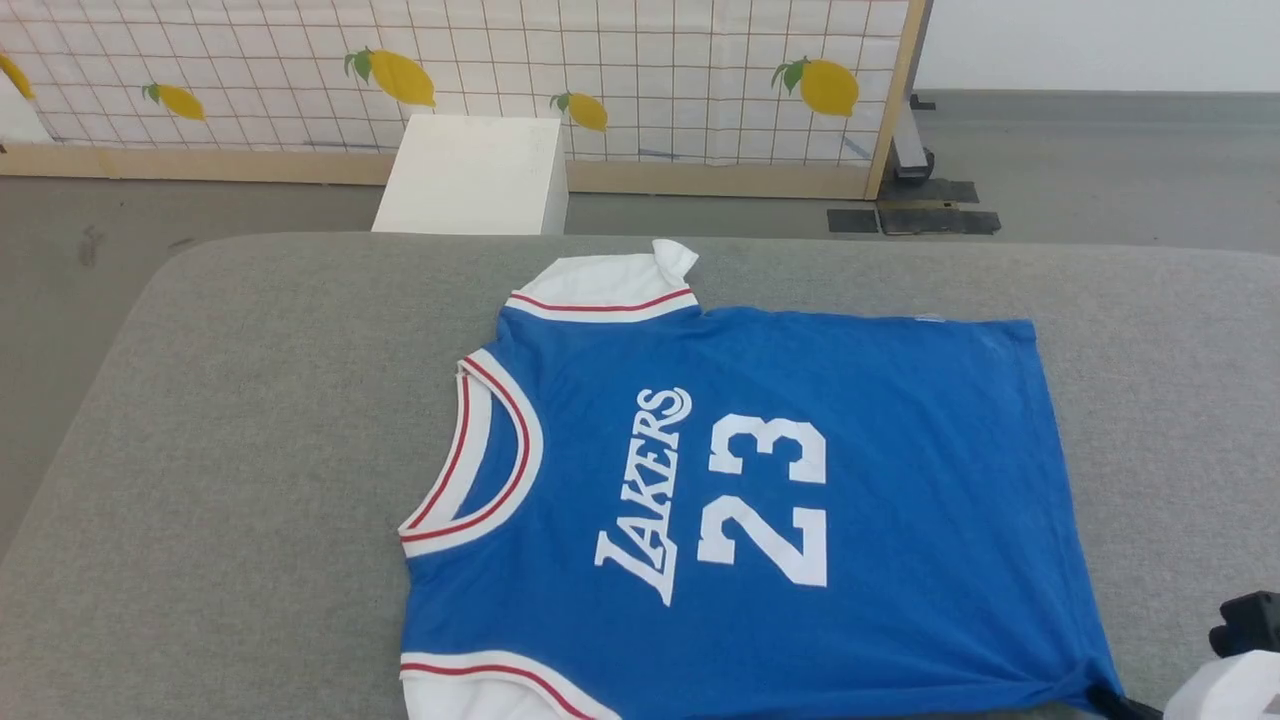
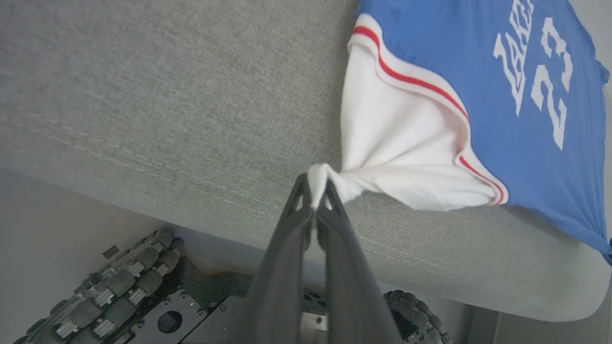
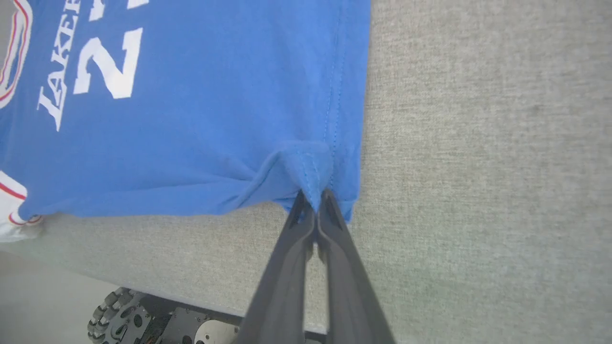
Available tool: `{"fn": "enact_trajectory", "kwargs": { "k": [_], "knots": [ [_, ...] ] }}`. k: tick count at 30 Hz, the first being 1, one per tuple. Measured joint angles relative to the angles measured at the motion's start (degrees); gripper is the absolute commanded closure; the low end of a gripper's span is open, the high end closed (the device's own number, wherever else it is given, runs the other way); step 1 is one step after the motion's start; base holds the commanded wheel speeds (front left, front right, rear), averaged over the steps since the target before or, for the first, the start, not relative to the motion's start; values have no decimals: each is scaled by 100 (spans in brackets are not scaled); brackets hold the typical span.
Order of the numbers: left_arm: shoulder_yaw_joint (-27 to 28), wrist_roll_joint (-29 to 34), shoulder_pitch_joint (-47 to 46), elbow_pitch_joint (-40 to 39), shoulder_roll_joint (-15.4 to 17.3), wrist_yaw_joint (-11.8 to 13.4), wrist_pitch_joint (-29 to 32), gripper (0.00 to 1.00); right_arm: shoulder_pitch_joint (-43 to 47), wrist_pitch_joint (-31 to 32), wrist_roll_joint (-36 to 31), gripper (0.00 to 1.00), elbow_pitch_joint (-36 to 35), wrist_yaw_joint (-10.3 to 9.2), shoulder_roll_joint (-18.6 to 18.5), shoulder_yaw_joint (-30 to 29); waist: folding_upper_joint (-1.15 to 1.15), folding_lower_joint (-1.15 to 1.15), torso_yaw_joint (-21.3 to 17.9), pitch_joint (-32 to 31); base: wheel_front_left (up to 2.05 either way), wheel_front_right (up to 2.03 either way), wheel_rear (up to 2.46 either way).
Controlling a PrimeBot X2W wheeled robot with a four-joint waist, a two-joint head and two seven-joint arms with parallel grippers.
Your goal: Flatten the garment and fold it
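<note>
Jersey (image 1: 880, 480): blue, "LAKERS 23" in white, lying face up and spread on the grey padded surface (image 1: 230, 420), collar toward the robot's left.
Left gripper (image 2: 315, 193): closed tight, pinching the tip of the near white sleeve (image 2: 397, 138).
Right gripper (image 3: 313, 200): closed tight, pinching the near blue hem corner (image 3: 308, 165).
</note>
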Motion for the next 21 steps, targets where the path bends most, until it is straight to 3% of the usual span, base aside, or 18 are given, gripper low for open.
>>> {"fn": "enact_trajectory", "kwargs": {
  "k": [9,15,21],
  "knots": [
    [26,423,-370,-851,403,81,-57,100,-138,375,-138,100,-612,0,94,-212,0,0,-20,136,0,0,0],
    [-92,706,-1491,-817,693,-209,145,100,-737,808,-339,100,-826,0,82,-333,0,1,-36,388,0,0,0],
    [-256,877,-2652,-417,748,-534,336,100,-1424,1232,-561,100,-803,0,82,-299,0,1,-71,777,0,0,0]
  ]
}}
